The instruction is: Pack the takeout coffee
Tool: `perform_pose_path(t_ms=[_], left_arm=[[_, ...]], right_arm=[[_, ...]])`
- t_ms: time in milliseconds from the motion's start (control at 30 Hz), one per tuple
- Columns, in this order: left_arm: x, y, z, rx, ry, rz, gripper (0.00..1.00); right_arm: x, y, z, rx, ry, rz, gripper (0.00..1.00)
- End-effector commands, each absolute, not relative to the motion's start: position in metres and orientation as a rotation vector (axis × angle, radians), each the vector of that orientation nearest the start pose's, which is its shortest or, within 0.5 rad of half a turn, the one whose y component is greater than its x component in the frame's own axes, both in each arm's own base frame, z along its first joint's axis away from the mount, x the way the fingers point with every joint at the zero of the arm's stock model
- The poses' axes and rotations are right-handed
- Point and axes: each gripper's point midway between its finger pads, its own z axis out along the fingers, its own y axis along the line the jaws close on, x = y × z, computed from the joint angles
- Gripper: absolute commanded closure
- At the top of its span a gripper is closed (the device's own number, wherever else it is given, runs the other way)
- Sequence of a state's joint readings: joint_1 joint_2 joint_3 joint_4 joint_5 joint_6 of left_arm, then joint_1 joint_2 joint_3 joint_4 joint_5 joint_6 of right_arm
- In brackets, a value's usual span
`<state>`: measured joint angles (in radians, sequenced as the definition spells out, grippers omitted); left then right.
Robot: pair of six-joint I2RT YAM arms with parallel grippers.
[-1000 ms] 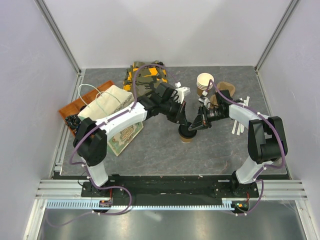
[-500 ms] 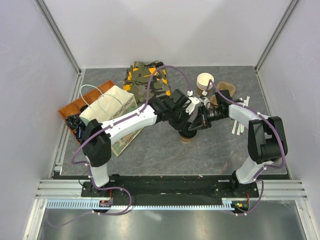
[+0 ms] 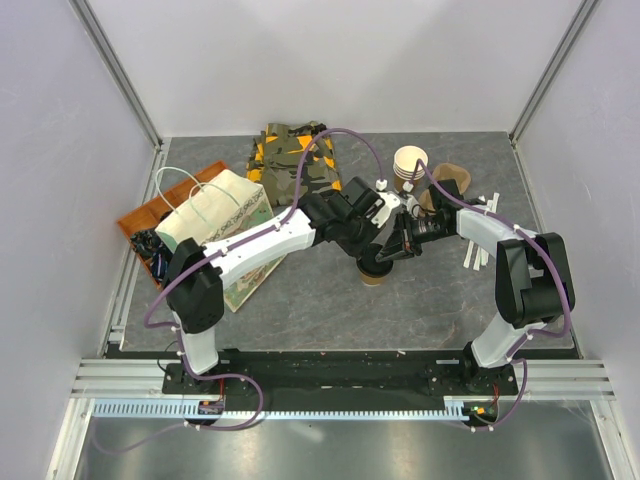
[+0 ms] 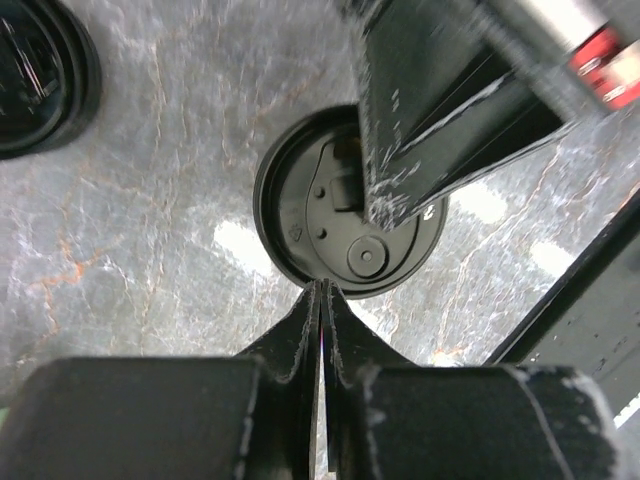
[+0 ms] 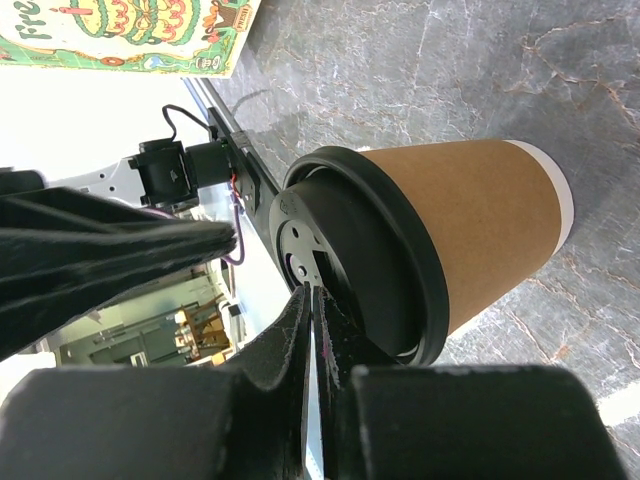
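The takeout coffee (image 3: 374, 270) is a small brown paper cup (image 5: 480, 215) with a black lid (image 4: 350, 205), standing upright mid-table. My left gripper (image 3: 370, 250) is shut and empty, its tips (image 4: 320, 287) at the near rim of the lid. My right gripper (image 3: 393, 248) is shut and empty, its tips (image 5: 312, 292) against the top of the lid. The right gripper's fingers (image 4: 420, 150) cross over the lid in the left wrist view. The printed paper bag (image 3: 215, 220) stands at the left, well apart from the cup.
A loose black lid (image 4: 35, 70) lies near the cup. A stack of lidless paper cups (image 3: 408, 167) stands at the back right. A camouflage cloth (image 3: 295, 160) lies at the back. An orange tray (image 3: 150, 215) sits behind the bag. White sticks (image 3: 478, 250) lie right.
My left gripper has turned but stayed above the cup's lid. My right gripper has stayed at the lid. The cup has not moved.
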<state>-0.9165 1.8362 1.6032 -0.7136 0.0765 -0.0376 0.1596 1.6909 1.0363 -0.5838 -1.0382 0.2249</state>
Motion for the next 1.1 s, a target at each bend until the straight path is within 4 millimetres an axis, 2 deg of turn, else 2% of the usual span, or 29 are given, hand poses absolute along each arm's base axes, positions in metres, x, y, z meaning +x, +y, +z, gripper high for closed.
perform_pose_path(t_ms=[0, 233, 333, 467, 600, 833, 900, 1033, 1067], left_arm=[[0.272, -0.379, 0.179, 1.128, 2.204, -0.477, 0.92], [0.270, -0.385, 0.169, 1.152, 2.217, -0.496, 0.97], [0.267, -0.385, 0.149, 1.160, 2.248, -0.494, 0.98], [0.255, -0.378, 0.103, 1.203, 2.338, -0.478, 0.98], [0.250, -0.372, 0.086, 1.216, 2.375, -0.459, 0.98], [0.253, -0.372, 0.100, 1.212, 2.342, -0.466, 0.98], [0.254, -0.376, 0.113, 1.203, 2.308, -0.487, 0.98], [0.267, -0.389, 0.159, 1.164, 2.215, -0.514, 0.98], [0.268, -0.390, 0.165, 1.158, 2.205, -0.515, 0.98]], right_arm=[[0.274, 0.195, 0.099, -0.195, 2.656, 1.390, 0.89], [0.275, 0.195, 0.099, -0.195, 2.656, 1.385, 0.89], [0.275, 0.194, 0.098, -0.189, 2.662, 1.386, 0.89], [0.274, 0.194, 0.096, -0.190, 2.666, 1.380, 0.88], [0.274, 0.193, 0.095, -0.188, 2.668, 1.376, 0.89], [0.273, 0.193, 0.092, -0.190, 2.677, 1.371, 0.88], [0.273, 0.193, 0.093, -0.194, 2.674, 1.369, 0.88], [0.272, 0.193, 0.093, -0.189, 2.675, 1.370, 0.88], [0.273, 0.193, 0.093, -0.192, 2.674, 1.372, 0.88]])
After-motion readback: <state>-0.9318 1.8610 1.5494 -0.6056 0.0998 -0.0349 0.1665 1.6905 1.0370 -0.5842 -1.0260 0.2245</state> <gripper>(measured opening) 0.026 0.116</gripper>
